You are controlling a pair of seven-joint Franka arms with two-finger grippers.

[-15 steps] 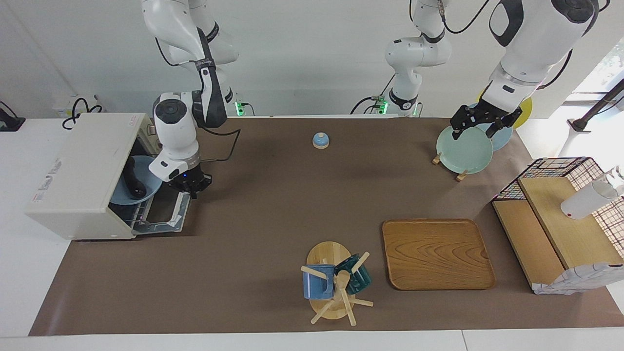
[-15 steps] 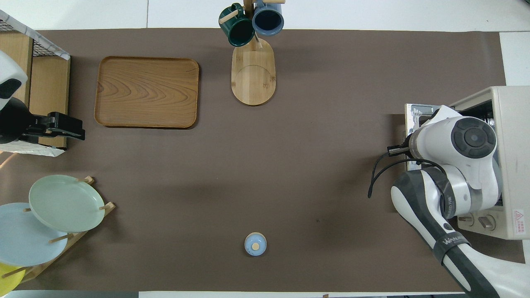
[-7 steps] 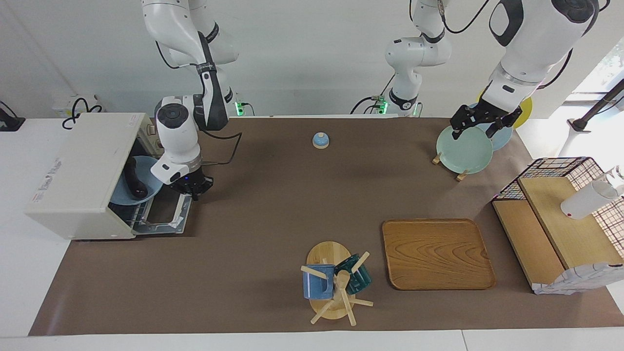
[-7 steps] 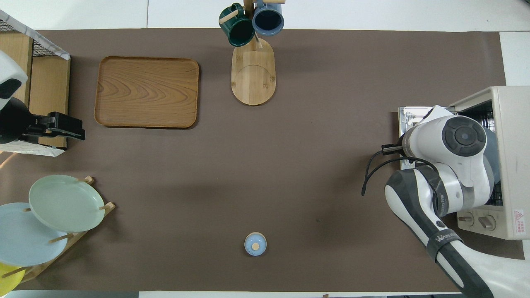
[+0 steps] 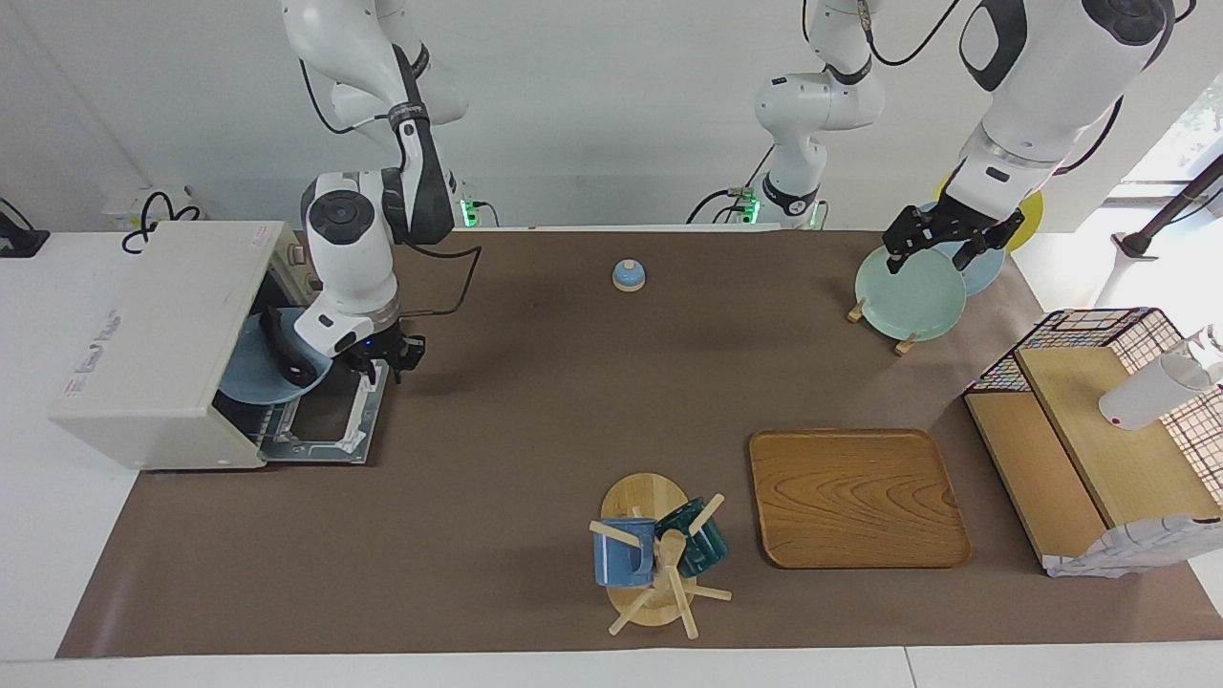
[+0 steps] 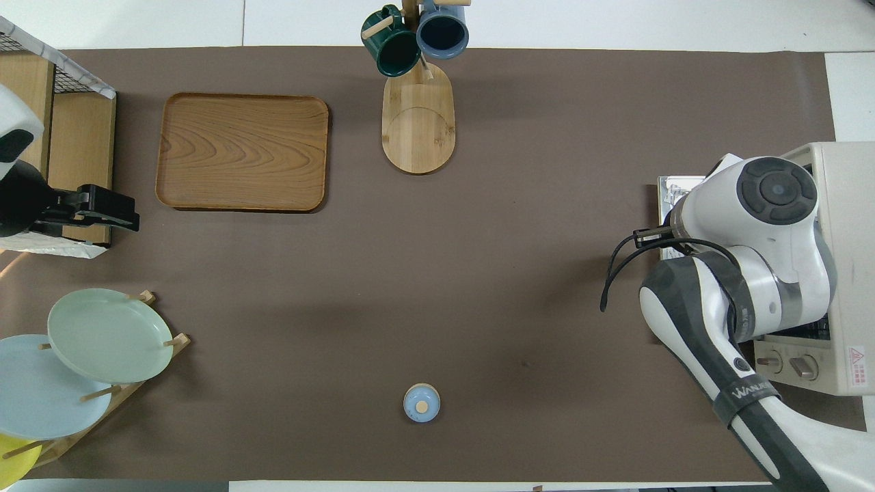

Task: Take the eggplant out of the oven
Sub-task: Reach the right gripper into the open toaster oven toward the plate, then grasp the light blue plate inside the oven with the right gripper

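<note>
Cream-white oven [image 5: 153, 334], door dropped — dark eggplant [image 5: 287, 355] on blue plate [image 5: 250, 375] at its mouth. Right gripper [image 5: 380, 355] over the door, fingers partly open, opening; advisable: low, level entry, grasp mid-body. Left gripper [image 5: 941, 241] waits near plate rack.

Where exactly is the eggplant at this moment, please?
In the facing view, the eggplant lies on a blue plate at the oven's open mouth, toward the right arm's end of the table, beside the right gripper.

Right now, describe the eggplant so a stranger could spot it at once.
Find the oven at the right arm's end of the table, door dropped open. A blue plate sits in its mouth, and the eggplant lies on it: the only slim, glossy, near-black thing there.
</note>
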